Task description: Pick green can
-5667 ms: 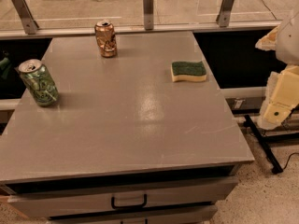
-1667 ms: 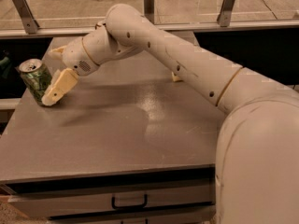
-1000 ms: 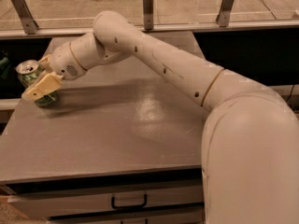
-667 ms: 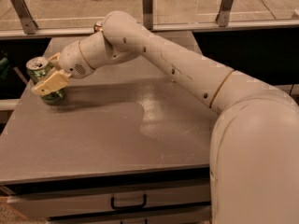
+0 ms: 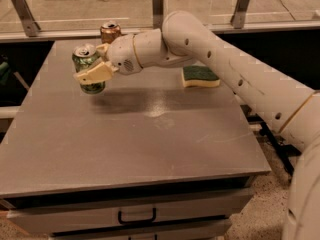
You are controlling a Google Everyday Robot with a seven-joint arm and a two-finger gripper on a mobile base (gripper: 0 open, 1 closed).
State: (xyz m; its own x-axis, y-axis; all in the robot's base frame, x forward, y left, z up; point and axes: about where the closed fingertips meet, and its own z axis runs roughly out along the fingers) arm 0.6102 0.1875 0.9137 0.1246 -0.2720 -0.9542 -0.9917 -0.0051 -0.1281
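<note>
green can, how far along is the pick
Done: the gripper is shut on the green and white aluminium drink can, which looks lifted off the grey tabletop, its shadow lying apart below it. In hand: the can hangs in the air in front of the copper-orange can. Left: probably only carrying it clear. The green sponge lies untouched.

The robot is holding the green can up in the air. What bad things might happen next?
1. The gripper holds the green can across its side, lifted above the table. If the grip slips, the can might fall and roll away.
2. The copper can stands close behind the gripper. A swing that way might knock it over.
</note>
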